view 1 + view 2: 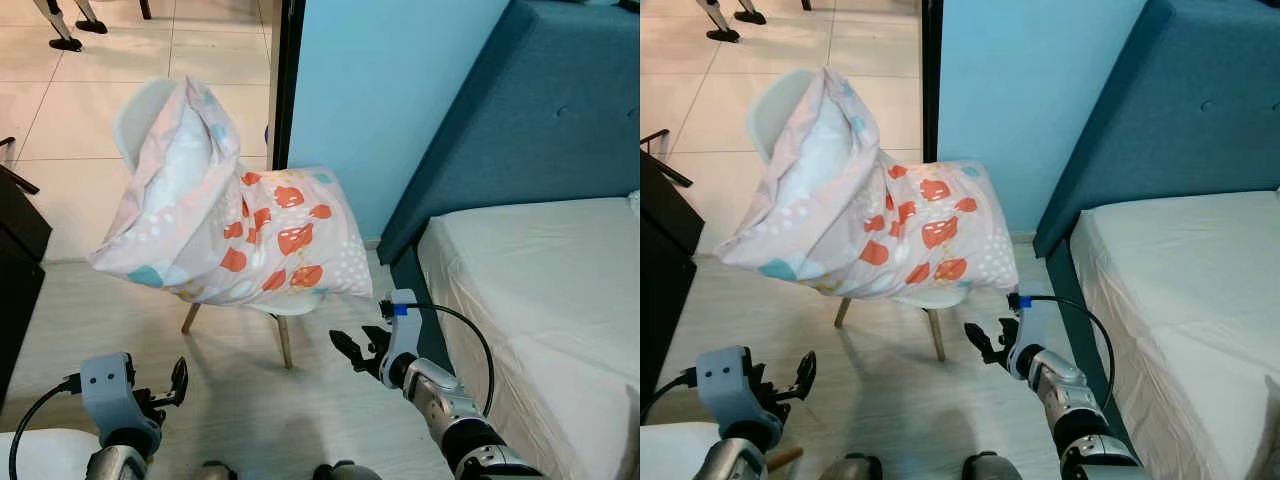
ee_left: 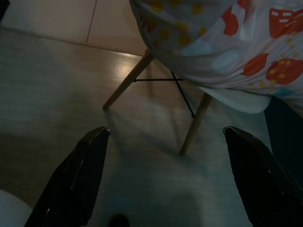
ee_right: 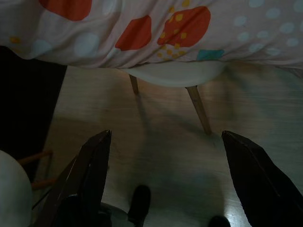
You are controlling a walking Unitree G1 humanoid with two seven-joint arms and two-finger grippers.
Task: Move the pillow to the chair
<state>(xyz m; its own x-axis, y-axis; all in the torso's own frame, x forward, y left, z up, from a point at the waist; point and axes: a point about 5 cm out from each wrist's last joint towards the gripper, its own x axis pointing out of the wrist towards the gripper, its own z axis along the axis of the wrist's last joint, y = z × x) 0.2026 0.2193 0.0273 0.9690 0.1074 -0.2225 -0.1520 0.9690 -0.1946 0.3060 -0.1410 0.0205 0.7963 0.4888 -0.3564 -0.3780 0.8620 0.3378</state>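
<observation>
A: Starting on the left — where is the left gripper [image 1: 176, 383]?

B: Well above the floor [image 1: 250, 400], its 2 black fingers spread wide and holding nothing, short of the chair's wooden legs [image 2: 127, 82].

A: And the pillow [image 1: 240, 225]?

B: On the chair [image 1: 290, 301], draped over the white seat and propped up against the backrest [image 1: 135, 115]. Its left end stands up along the backrest, which seems to be what keeps that end raised; the rest slumps across the seat.

A: So which way does it run?

B: Its long axis goes from the upper left, at the backrest, down to the right, where a corner hangs past the seat edge toward the bed [image 1: 540, 290].

A: The right gripper [image 1: 362, 350]?

B: Just below that overhanging corner, apart from it — fingers splayed, empty. With both grippers clear, the pillow looks placed.
</observation>
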